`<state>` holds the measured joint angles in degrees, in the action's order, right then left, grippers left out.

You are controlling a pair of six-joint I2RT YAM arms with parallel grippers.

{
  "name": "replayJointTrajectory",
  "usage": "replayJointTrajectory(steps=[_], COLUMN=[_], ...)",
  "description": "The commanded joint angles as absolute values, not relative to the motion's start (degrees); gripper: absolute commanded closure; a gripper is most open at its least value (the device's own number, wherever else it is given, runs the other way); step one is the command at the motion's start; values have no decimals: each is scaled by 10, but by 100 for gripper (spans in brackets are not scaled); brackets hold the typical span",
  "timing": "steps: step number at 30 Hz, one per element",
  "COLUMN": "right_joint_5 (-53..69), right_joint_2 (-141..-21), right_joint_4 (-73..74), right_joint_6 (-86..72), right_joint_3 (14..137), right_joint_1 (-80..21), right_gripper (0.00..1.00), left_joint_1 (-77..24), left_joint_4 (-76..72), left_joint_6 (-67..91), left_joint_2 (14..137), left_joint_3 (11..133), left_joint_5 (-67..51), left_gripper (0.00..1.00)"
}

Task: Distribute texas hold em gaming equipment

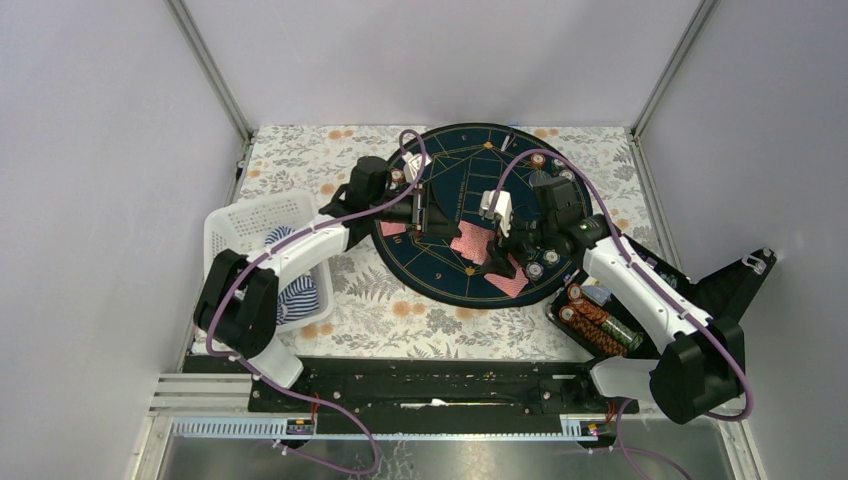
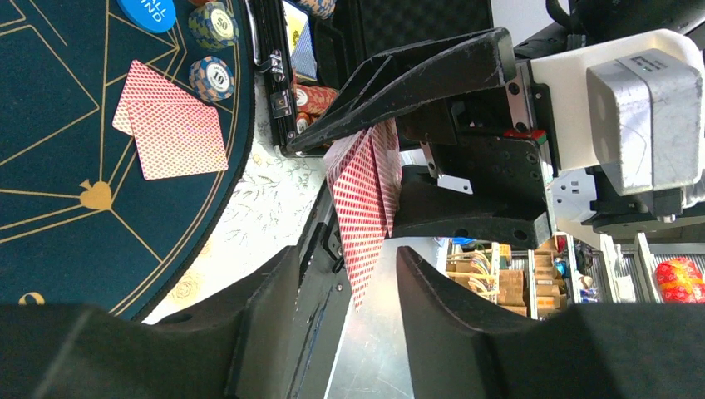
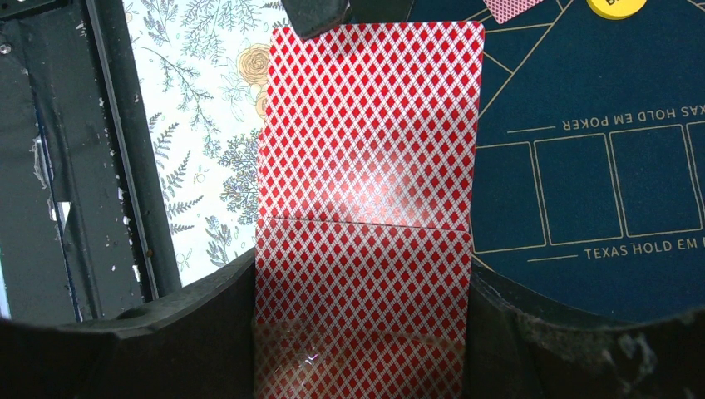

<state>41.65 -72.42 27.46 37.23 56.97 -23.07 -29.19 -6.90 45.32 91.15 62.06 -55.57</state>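
Observation:
My right gripper (image 1: 497, 252) is shut on a small stack of red-backed playing cards (image 3: 366, 166) and holds them above the round dark mat (image 1: 470, 165). In the left wrist view these cards (image 2: 366, 195) hang fanned from the right gripper's fingers (image 2: 416, 71). My left gripper (image 2: 349, 262) is open, and the lowest card corner dips between its fingers without being clamped. Two cards (image 2: 170, 133) lie on the mat beside two chip stacks (image 2: 212, 79) and a blue disc (image 2: 150, 10). A yellow disc (image 3: 615, 7) shows at the top of the right wrist view.
A white basket (image 1: 250, 225) holding a striped cloth (image 1: 298, 295) stands at the left. An open black case (image 1: 610, 320) with rolls of chips sits at the right. More red-backed cards (image 1: 470, 240) lie on the mat under the grippers. A floral cloth covers the table (image 1: 330, 160).

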Motion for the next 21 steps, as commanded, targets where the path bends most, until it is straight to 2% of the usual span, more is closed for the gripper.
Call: replayJointTrajectory(steps=[1, 5, 9, 17, 21], right_joint_5=[440, 440, 440, 439, 435], right_joint_2=[-726, -724, -724, -724, -724], right_joint_4=[250, 251, 251, 244, 243], right_joint_6=[375, 374, 373, 370, 369], right_joint_3=[593, 593, 595, 596, 595], right_joint_1=[-241, -241, -241, -241, -241], right_gripper=[100, 100, 100, 100, 100], left_joint_1=[-307, -306, -298, -252, -211], left_joint_4=[-72, -45, -32, -57, -90], left_joint_6=[441, 424, 411, 430, 453], left_joint_2=[926, 927, 910, 870, 852], left_joint_3=[659, 660, 646, 609, 575], left_joint_5=[-562, -547, -539, -538, -538], left_gripper=[53, 66, 86, 100, 100])
